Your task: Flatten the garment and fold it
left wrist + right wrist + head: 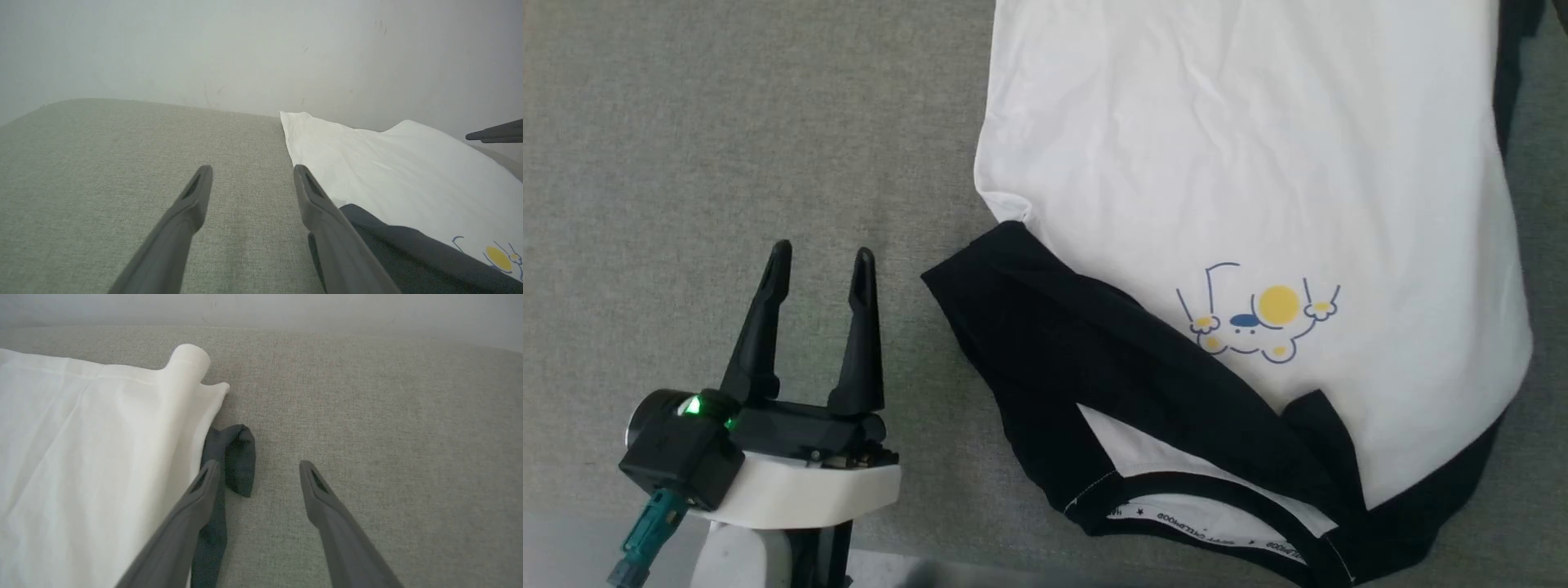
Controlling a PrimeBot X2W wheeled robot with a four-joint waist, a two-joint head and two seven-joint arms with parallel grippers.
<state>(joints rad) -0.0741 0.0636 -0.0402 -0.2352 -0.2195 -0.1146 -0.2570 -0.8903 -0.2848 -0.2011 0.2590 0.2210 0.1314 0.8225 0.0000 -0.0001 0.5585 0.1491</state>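
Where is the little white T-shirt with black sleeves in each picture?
Head view: the white T-shirt with black sleeves covers the right side.
Left wrist view: right half.
Right wrist view: left half.
Shared landmark: the grey woven surface under it.

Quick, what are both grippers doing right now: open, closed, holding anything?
Left gripper: open, empty, beside the T-shirt.
Right gripper: open, empty, near the T-shirt's black sleeve.

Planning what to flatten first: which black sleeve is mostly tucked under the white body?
The sleeve on the robot's right, just a black strip along the white body; the left sleeve lies spread in the open.
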